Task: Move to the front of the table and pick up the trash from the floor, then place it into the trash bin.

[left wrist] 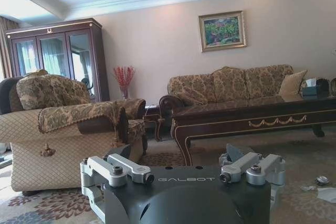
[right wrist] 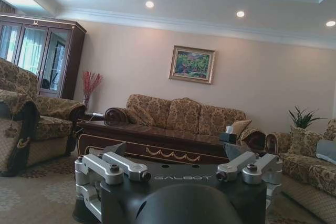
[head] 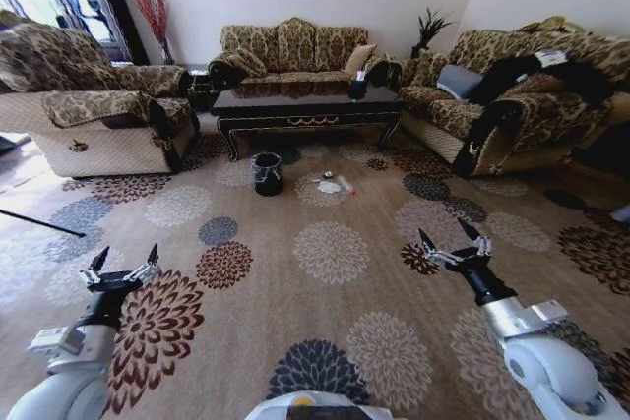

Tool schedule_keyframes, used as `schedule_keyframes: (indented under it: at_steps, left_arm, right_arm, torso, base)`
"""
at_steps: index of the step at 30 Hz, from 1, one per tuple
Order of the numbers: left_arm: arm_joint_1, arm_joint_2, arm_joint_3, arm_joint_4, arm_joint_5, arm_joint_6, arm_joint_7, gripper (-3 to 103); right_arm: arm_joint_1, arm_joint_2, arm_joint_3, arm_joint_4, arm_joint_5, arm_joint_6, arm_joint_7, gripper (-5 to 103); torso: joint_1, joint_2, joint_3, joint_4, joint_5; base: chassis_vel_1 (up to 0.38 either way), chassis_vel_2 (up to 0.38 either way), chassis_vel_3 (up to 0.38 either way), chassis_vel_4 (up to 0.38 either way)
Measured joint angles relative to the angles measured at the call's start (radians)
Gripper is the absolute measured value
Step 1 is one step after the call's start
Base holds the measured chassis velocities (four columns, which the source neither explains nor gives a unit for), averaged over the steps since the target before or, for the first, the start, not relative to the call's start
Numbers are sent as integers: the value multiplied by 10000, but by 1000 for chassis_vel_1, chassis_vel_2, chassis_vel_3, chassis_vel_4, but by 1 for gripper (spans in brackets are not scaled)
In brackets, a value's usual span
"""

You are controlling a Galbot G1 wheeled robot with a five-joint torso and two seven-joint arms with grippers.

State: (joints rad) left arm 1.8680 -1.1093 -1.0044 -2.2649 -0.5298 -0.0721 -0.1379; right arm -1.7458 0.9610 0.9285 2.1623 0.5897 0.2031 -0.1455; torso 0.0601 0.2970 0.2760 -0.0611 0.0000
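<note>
Patterned floor (head: 325, 302): trash (head: 333, 184) beside bin (head: 266, 173), before table (head: 305, 105). Left gripper (head: 123, 261) and right gripper (head: 452, 236) spread, empty, well short. Risk judged: nudging bin or scattering trash if approached off-line.

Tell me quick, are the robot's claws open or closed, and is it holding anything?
Left claw: open, holding nothing, held above the floor.
Right claw: open, holding nothing, also above the floor.
</note>
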Motion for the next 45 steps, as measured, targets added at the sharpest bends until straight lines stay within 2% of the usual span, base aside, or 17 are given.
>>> schedule_keyframes:
  at_steps: [27,45]
  left_arm:
    - [61,-21,25,-61,87,29,9,100]
    - [157,-131,57,-75,157,-17,-11,100]
  right_arm:
    - [-19,77,-40,8,-76,-15,-47,100]
    - [-34,57,-18,59,-73,-21,-61,100]
  torso:
    - [-287,-996,-709,0,0]
    - [-449,-1753,-1307,0,0]
  base:
    - [0,0,0,0]
    - [0,0,0,0]
